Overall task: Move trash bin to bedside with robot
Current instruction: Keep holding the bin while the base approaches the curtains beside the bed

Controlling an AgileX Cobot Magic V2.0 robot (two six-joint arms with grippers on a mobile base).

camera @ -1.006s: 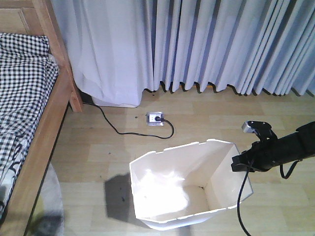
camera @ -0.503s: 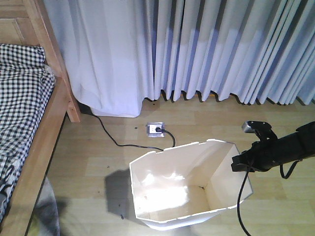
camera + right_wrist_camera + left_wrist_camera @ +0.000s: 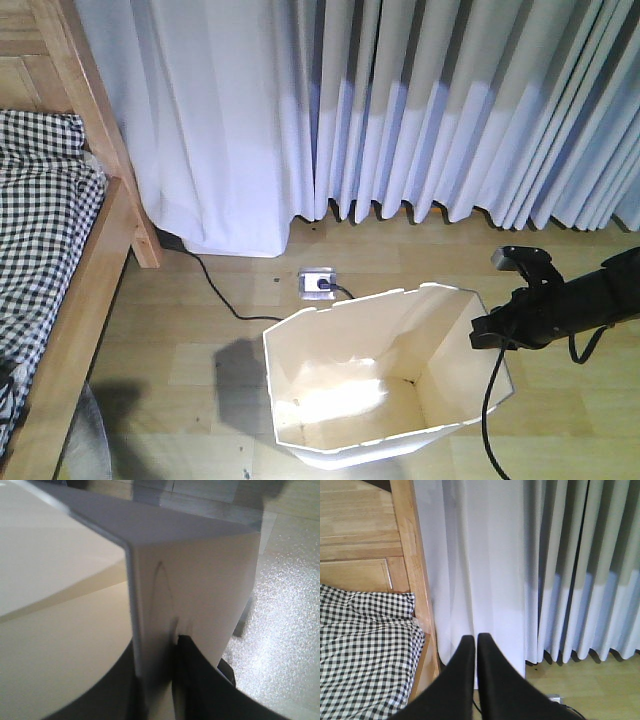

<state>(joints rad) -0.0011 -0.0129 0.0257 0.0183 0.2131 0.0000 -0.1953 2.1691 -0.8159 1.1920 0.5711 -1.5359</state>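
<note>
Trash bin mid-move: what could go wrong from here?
1. The right pincer grips the trash bin by one thin side wall only, at the rim; it could twist or slip out.
2. A floor socket and its black cable lie on the floor just behind the bin, toward the bed frame; the bin's base might snag them on the way.

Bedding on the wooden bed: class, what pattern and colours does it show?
The bedding is black-and-white checked, clearest in the left wrist view.
</note>
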